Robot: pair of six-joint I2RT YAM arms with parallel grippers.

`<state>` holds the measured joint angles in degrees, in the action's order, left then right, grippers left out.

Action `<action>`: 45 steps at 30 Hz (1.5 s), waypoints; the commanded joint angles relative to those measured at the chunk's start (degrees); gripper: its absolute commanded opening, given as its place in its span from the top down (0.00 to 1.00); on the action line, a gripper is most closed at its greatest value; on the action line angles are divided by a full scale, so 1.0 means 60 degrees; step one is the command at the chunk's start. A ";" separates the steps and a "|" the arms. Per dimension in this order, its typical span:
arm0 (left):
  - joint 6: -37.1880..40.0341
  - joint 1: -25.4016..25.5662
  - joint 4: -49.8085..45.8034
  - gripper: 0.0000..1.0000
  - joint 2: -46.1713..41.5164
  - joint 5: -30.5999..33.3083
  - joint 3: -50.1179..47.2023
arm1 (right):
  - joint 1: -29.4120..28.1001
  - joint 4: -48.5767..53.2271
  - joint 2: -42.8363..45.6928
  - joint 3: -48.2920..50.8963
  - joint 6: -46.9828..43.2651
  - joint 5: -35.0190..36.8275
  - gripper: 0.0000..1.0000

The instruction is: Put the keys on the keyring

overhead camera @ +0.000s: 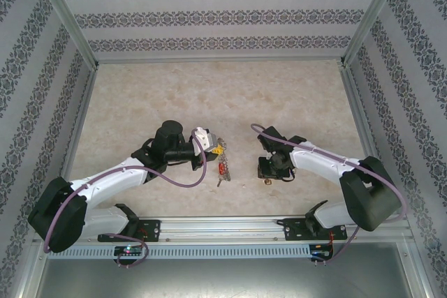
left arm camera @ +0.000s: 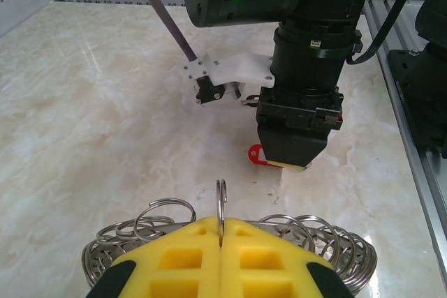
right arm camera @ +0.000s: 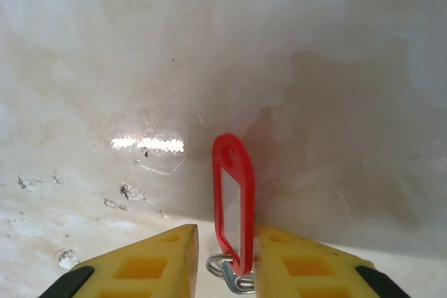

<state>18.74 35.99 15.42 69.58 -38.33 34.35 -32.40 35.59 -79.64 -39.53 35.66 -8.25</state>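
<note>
Nearest in the top view are the arm bases (overhead camera: 129,227) at the edge of the surface (overhead camera: 209,88). Farther in, the left tool (overhead camera: 217,149) hangs over the keyring (overhead camera: 222,167), a silvery tangle near the middle. The right tool (overhead camera: 269,174) points down a little to the right of it, with a speck of yellowish brown at its tip. From the left wrist, the yellow fingers (left arm camera: 181,259) of the left tool are pressed together with one wire loop (left arm camera: 221,200) of the keyring pinched upright between them. The other loops fan out to both sides behind the fingers. Beyond them, the right tool stands on the marble with the red key poking out at its foot. From the right wrist, the right tool is partly open. The red key stands on edge between its yellow fingers, close against one and with a clear gap to the other, and a small silver link (right arm camera: 225,270) sits at the key's near end.
</note>
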 commanded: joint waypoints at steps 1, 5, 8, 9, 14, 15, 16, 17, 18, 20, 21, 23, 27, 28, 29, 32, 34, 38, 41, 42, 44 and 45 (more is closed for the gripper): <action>-0.0018 -0.0028 0.0021 1.00 -0.0238 -0.0028 0.0070 | -0.0103 0.0352 0.0217 0.0026 0.0145 -0.0177 0.74; -0.0018 -0.0034 0.0002 1.00 -0.0256 -0.0026 0.0064 | -0.0178 0.0473 0.0250 0.0041 0.0165 -0.0152 0.73; -0.0018 -0.0036 0.0007 1.00 -0.0266 -0.0041 0.0069 | -0.0232 0.0670 0.0207 0.0026 0.0210 0.0231 0.68; -0.0018 -0.0036 0.0003 1.00 -0.0264 -0.0043 0.0076 | -0.0239 0.0674 0.0206 0.0040 0.0209 0.0342 0.67; -0.0027 -0.0036 -0.0007 1.00 -0.0268 -0.0043 0.0070 | -0.0261 0.0328 -0.0002 0.0171 0.0136 0.0073 0.68; -0.0018 -0.0030 -0.0015 1.00 -0.0259 -0.0043 0.0065 | -0.0293 0.0310 -0.0073 0.0172 0.0144 0.0048 0.68; -0.0011 -0.0036 -0.0021 1.00 -0.0268 -0.0036 0.0060 | -0.0332 0.0308 -0.0147 0.0172 0.0139 0.0060 0.69; -0.0020 -0.0036 -0.0007 1.00 -0.0271 -0.0028 0.0047 | -0.0360 0.0308 -0.0221 0.0172 0.0138 0.0079 0.69; -0.0026 -0.0036 -0.0020 1.00 -0.0266 -0.0030 0.0049 | -0.0373 0.0324 -0.0271 0.0172 0.0136 0.0090 0.69; -0.0020 -0.0035 -0.0021 1.00 -0.0261 -0.0028 0.0064 | -0.0410 0.0323 -0.0381 0.0183 0.0136 0.0124 0.69; -0.0026 -0.0036 -0.0036 1.00 -0.0262 -0.0032 0.0063 | -0.0434 0.0323 -0.0420 0.0172 0.0123 0.0116 0.70; -0.0022 -0.0035 -0.0050 1.00 -0.0268 -0.0028 0.0090 | -0.0513 0.0365 -0.0400 0.0117 0.0121 0.0209 0.75; -0.0005 -0.0036 -0.0080 1.00 -0.0263 -0.0028 0.0111 | -0.0561 0.0422 -0.0141 0.0001 0.0180 0.0315 0.86; -0.0005 -0.0036 -0.0080 1.00 -0.0268 -0.0030 0.0105 | -0.0561 0.0454 -0.0062 -0.0067 0.0209 0.0320 0.87; 0.0002 -0.0036 -0.0090 1.00 -0.0270 -0.0012 0.0105 | -0.0561 0.0469 0.0005 -0.0115 0.0235 0.0347 0.87; -0.0003 -0.0036 -0.0094 1.00 -0.0292 0.0001 0.0095 | -0.0561 0.0484 0.0117 -0.0312 0.0282 0.0420 0.94; -0.0004 -0.0034 -0.0113 1.00 -0.0326 0.0016 0.0083 | -0.0561 0.0484 0.0106 -0.0438 0.0282 0.0376 0.94; 0.0010 -0.0036 -0.0138 1.00 -0.0391 0.0112 0.0073 | -0.0609 0.0505 0.0045 -0.0639 0.0318 0.0475 0.95; 0.0011 -0.0031 -0.0138 1.00 -0.0410 0.0147 0.0056 | -0.0701 0.0515 0.0033 -0.0824 0.0297 0.0588 0.93; 0.0011 -0.0042 -0.0127 1.00 -0.0407 0.0174 0.0062 | -0.0733 0.0615 -0.0036 -0.0905 0.0297 0.0693 0.92; 0.0011 -0.0036 -0.0109 1.00 -0.0413 0.0213 0.0056 | -0.0792 0.0733 -0.0180 -0.1043 0.0344 0.1117 0.84; 0.0011 -0.0035 -0.0095 1.00 -0.0412 0.0242 0.0039 | -0.0773 0.0694 -0.0216 -0.1036 0.0393 0.1258 0.84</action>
<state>18.74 35.99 14.09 68.71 -37.04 34.35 -36.56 38.09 -80.14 -44.16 37.15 -4.91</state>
